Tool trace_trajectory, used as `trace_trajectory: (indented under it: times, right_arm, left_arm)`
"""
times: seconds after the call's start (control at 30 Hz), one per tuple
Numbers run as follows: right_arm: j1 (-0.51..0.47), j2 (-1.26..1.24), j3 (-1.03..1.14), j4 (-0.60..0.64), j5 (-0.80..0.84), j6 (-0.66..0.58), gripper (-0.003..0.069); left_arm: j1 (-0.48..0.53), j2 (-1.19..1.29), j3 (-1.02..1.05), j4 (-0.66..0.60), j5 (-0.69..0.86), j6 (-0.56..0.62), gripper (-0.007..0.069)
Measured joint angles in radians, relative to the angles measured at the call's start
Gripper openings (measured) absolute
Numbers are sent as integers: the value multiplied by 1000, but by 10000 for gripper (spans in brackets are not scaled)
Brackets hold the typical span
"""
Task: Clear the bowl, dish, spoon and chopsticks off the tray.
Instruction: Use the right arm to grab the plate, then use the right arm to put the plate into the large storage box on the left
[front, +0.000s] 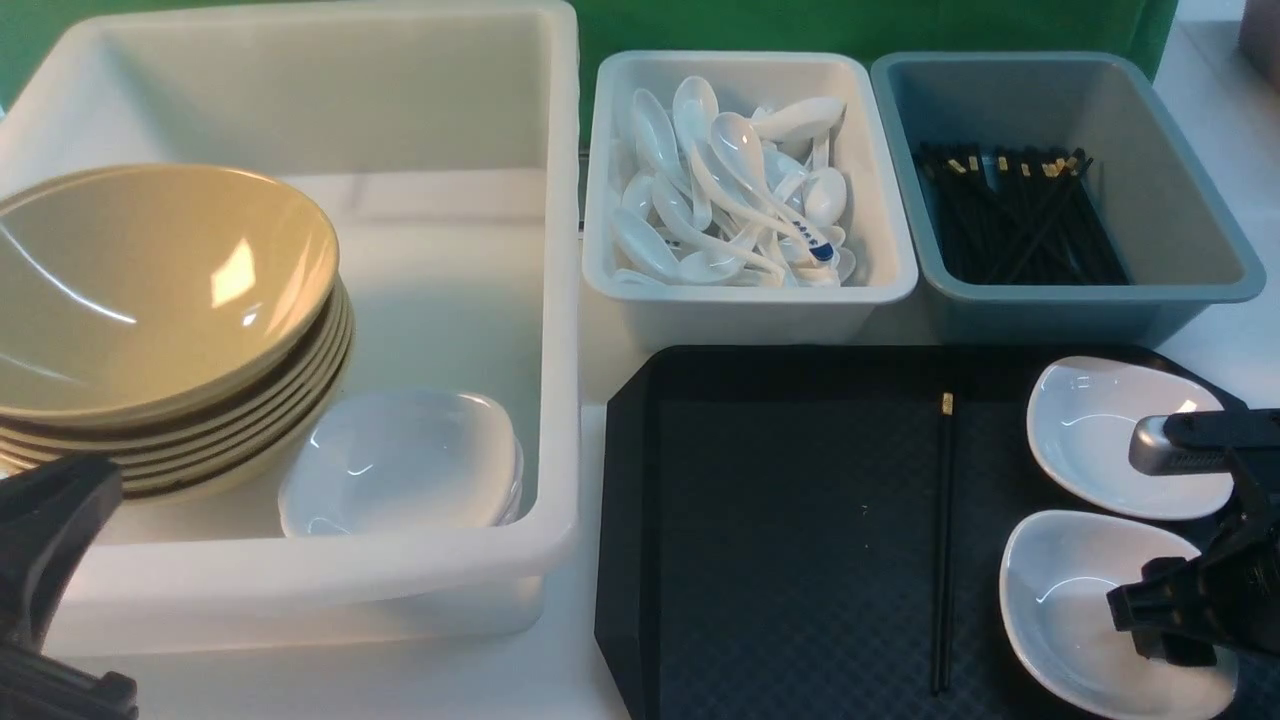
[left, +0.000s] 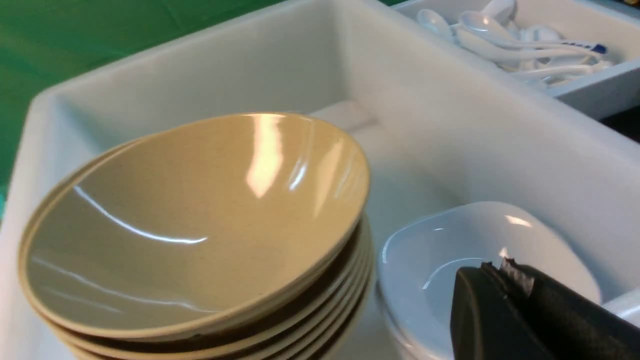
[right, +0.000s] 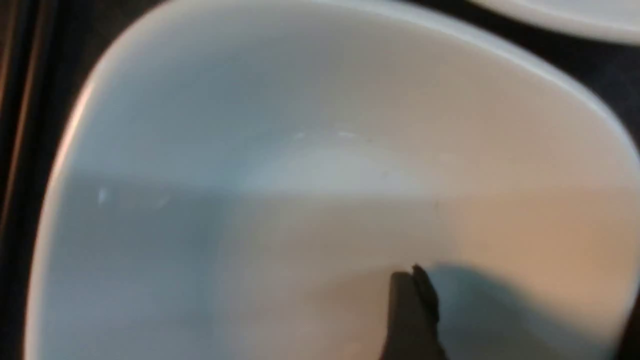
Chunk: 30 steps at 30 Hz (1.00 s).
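Two white dishes sit at the right end of the black tray (front: 780, 520), a far dish (front: 1095, 430) and a near dish (front: 1060, 610). A pair of black chopsticks (front: 942, 540) lies lengthwise on the tray. My right gripper (front: 1165, 615) hangs open low over the near dish (right: 300, 175); one finger (right: 412, 305) is inside it, the other at the frame edge. The khaki bowl (front: 160, 290) tops a stack in the big white tub (front: 560, 300). My left gripper (left: 500, 267) is shut and empty in front of that tub. No spoon shows on the tray.
Behind the tray stand a small white tub (front: 750, 290) full of white spoons and a grey-blue tub (front: 1180, 200) holding several black chopsticks. The big tub's front wall lies between my left gripper (front: 50, 530) and the stacked bowls.
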Motion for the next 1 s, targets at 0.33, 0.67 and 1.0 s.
trace_trajectory:
  times: [0.33, 0.67, 1.0]
  right_arm:
    - [1, -154, -121, 24, 175, -153, 78]
    - [44, -272, -407, 637, 144, -642, 67]
    - [421, 97, -669, 1105, 41, -1130, 67]
  left_arm:
    - [-9, -2, 44, -4, -135, -33, -8]
    - [-9, -2, 44, -8, -152, -33, -8]
    - [-9, -2, 44, -17, -149, -33, -8]
